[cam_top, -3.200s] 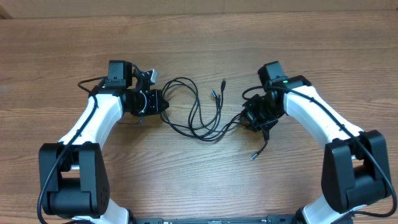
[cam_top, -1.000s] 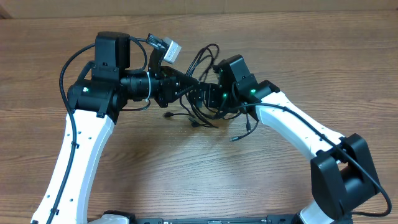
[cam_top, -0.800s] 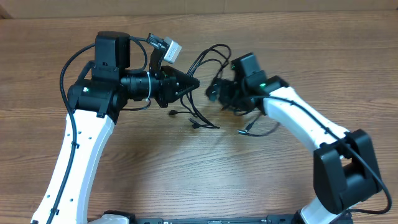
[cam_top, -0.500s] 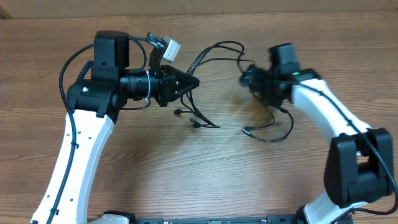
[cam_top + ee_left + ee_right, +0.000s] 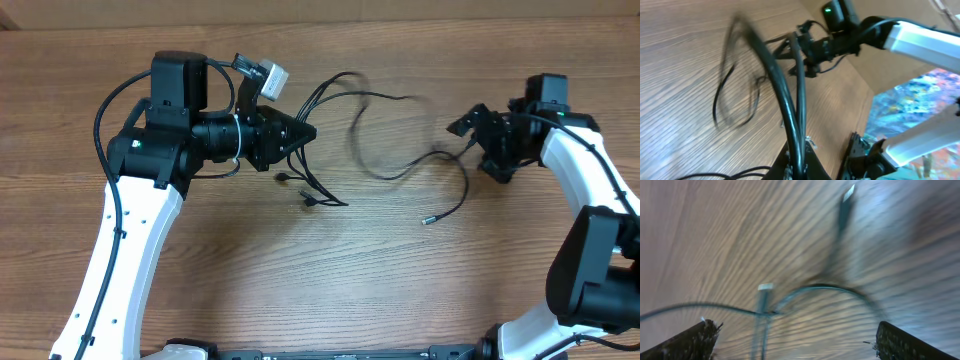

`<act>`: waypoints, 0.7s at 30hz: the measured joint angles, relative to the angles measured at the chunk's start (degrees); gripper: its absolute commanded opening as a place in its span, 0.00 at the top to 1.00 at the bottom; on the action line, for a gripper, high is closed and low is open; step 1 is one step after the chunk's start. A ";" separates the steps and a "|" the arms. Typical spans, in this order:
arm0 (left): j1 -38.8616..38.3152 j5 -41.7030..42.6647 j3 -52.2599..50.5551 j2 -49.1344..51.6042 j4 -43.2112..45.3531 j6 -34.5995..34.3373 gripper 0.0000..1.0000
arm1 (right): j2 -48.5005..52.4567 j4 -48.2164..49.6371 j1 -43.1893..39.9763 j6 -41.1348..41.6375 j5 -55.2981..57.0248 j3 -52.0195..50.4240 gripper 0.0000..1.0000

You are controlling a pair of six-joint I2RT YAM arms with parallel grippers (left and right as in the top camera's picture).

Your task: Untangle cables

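The left gripper [image 5: 303, 132] sits left of the middle of the table [image 5: 300, 290], its tip pointing toward 3 o'clock; its fingers are pressed together on the cables [image 5: 780, 97], which in the left wrist view rise out of the closed tip as a tight bundle of black strands. Seen from overhead, the bundle fans out right at that tip. A few strands trail toward 6 o'clock across the wood and end in small plugs [image 5: 308, 200] just below the gripper. Others loop off toward 1 o'clock and then sweep toward 3 o'clock in a long, blurred arc that reaches the other arm. One strand curls down from that arc toward 6 o'clock and ends in a silvery plug [image 5: 425, 218] lying on the wood, well apart from the left gripper and at about 7 o'clock from the right one.

The right gripper [image 5: 480, 148] is near the table's 3 o'clock side, facing 9 o'clock, with its fingers [image 5: 695, 340] spread wide. In the right wrist view they sit in the two bottom corners, and a blurred strand with a pale plug end [image 5: 765, 287] crosses the open gap between them; it is pinched by neither finger, and the blur hides whether it touches either.
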 measured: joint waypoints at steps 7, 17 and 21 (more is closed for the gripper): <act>0.00 -3.76 0.00 0.02 -0.52 0.00 0.96 | 0.00 -4.98 -3.04 -2.73 2.03 0.00 0.00; 0.00 -5.27 0.00 1.70 -0.24 -0.90 0.96 | 0.00 -15.80 2.69 -3.72 -4.09 0.02 0.58; 0.24 -5.62 0.00 1.92 2.01 -3.39 0.96 | 0.00 -16.92 8.72 -4.20 -5.29 0.02 0.86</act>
